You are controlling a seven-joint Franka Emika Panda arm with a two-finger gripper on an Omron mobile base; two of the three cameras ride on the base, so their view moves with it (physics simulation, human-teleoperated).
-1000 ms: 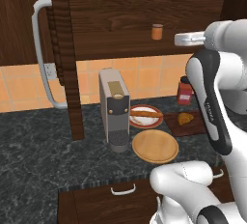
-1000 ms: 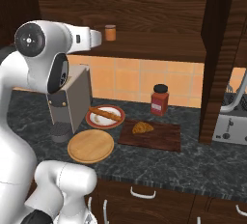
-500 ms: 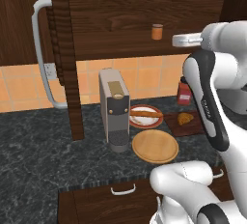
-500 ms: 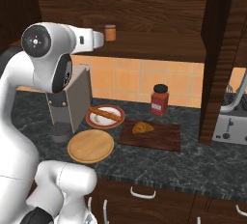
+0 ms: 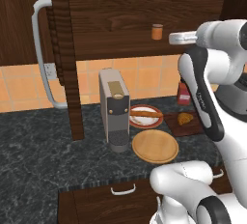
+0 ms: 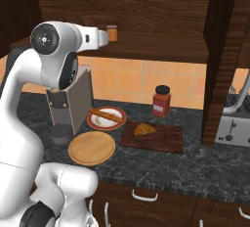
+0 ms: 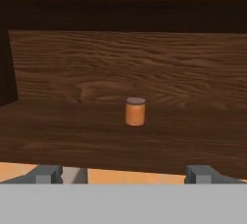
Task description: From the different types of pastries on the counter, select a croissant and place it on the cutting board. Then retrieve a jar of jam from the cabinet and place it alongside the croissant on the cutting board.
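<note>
Jam jar [image 5: 157,31] stands upright on the open cabinet [image 5: 144,20] shelf in the left base view, my raised arm level with it; the croissant [image 5: 185,119] rests on the cutting board [image 5: 179,127]. From the right base view, a red bottle [image 6: 161,102] stands behind the board, a stick pastry [image 6: 105,115] lies across the red-rimmed plate [image 6: 115,122]. Through the hand view, my gripper [image 7: 123,174] holds its fingertips [image 7: 46,174] wide apart and empty, short of the jar.
</note>
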